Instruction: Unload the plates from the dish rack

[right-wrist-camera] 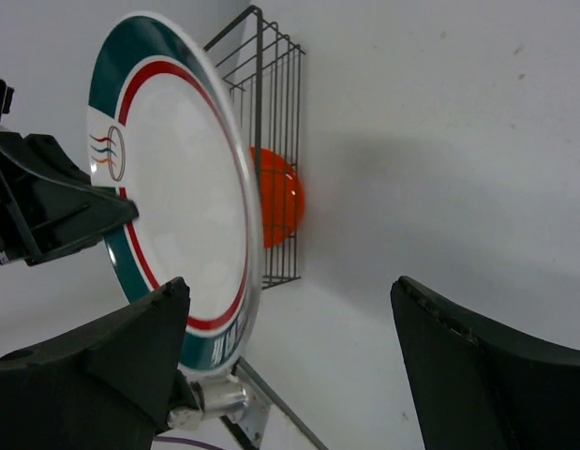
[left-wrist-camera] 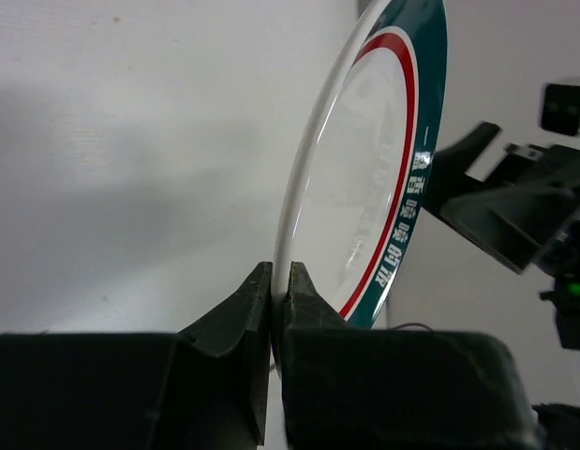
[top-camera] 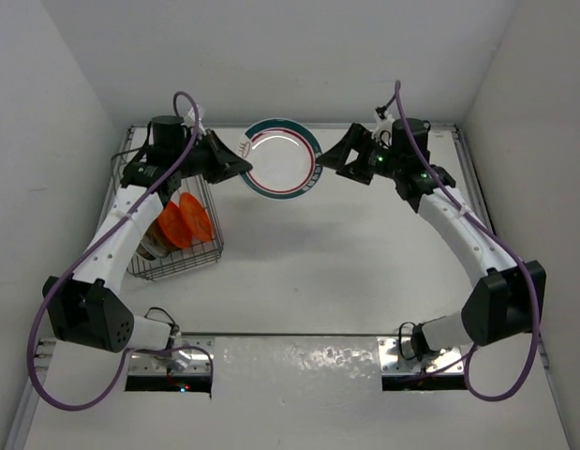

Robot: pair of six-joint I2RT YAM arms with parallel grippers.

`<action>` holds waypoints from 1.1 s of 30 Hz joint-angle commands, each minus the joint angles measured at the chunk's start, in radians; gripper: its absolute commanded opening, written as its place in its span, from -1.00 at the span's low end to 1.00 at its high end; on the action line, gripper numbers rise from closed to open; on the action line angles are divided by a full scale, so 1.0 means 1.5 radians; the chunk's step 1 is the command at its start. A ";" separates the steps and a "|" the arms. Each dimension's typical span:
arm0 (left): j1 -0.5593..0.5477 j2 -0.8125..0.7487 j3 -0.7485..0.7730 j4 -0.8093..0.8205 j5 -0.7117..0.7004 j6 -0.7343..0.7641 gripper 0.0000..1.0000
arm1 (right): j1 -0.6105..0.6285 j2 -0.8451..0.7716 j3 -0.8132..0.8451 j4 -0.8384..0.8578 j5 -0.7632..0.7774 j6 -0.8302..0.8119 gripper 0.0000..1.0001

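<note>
The left pincer [top-camera: 245, 169] [left-wrist-camera: 278, 281] is closed tight on the rim of a round plate [top-camera: 282, 159] [left-wrist-camera: 364, 187] [right-wrist-camera: 186, 187]. Its two black fingers pinch the thin white edge from both sides. The plate is white in the middle, with a red ring and a wide teal ring near the edge. It also has a small wavy picture on it and some writing on the teal part. The plate is up off the tabletop [top-camera: 346, 262], at the far side, between the two arms.

The right pincer [top-camera: 332, 157] [right-wrist-camera: 290, 286] is wide open and holds nothing. It sits just beside the other side of the plate. One finger is very near the rim, but I cannot tell if it touches.

The dish rack [top-camera: 217, 246] [right-wrist-camera: 271, 75] is a grey wire basket. It stands on the left side of the tabletop, under the left arm. Orange plates [top-camera: 182, 220] [right-wrist-camera: 275, 202] stand on their edges inside it.
</note>
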State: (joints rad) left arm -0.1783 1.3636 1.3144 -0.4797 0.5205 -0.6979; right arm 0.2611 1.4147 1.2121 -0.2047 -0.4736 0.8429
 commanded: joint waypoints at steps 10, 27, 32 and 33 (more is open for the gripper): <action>-0.026 0.014 -0.023 0.086 0.074 -0.017 -0.58 | 0.046 0.105 0.080 0.114 -0.003 0.062 -1.00; -0.022 -0.037 0.239 -0.417 -0.685 0.139 1.00 | -0.140 0.405 0.196 0.020 0.117 0.007 -1.00; -0.020 -0.079 0.210 -0.452 -0.754 0.114 1.00 | -0.150 0.490 0.248 -0.033 0.107 -0.028 -0.94; -0.020 -0.082 0.206 -0.471 -0.769 0.106 1.00 | -0.150 0.497 0.249 -0.038 0.105 -0.034 -0.76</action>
State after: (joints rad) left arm -0.2142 1.2751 1.6417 -1.1099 -0.5068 -0.5213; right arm 0.0360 2.1666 1.5177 -0.2390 -0.2905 0.8661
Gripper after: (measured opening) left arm 0.999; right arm 0.081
